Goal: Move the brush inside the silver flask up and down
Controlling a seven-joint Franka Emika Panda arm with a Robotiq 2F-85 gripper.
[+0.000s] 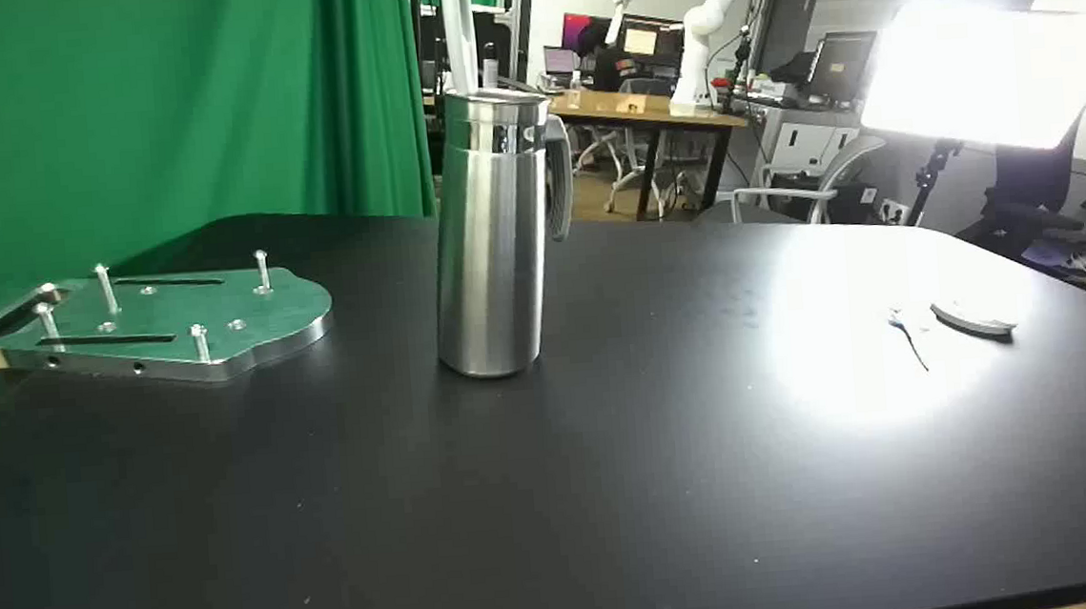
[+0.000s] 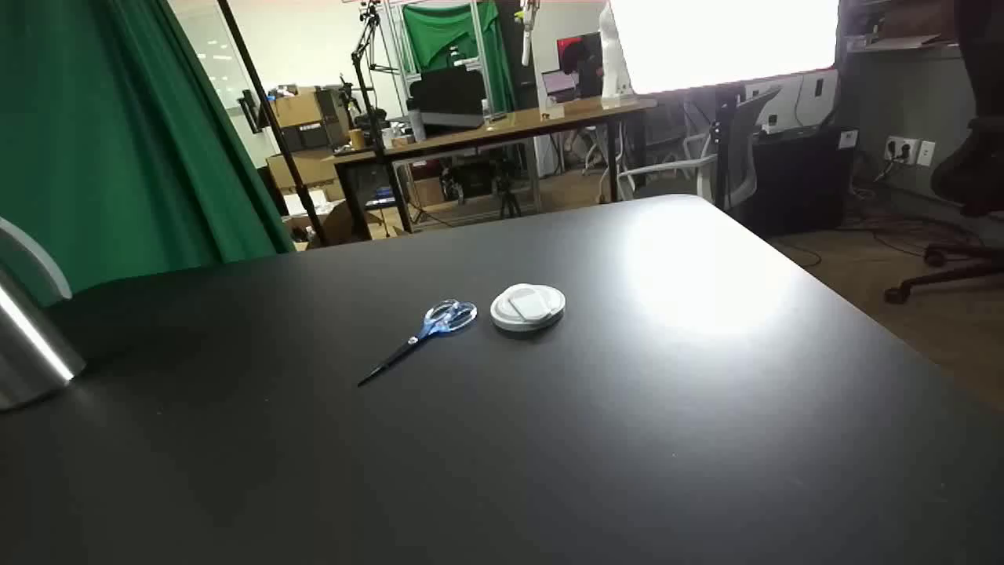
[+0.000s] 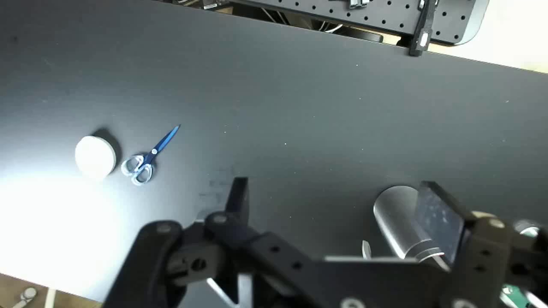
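While the silver flask (image 1: 492, 260) stands upright on the tabletop (image 1: 518, 497), presumed brush (image 1: 460, 33) jutting from its mouth, the pincer (image 3: 340, 209) hangs spread and empty. I judge this pre-grasp; next: align with the brush, pinch, lift.

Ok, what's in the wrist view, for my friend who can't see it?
An open black gripper partly hides a silver flask on a dark table. On the picture's left, bluish scissors lie beside a round white object.
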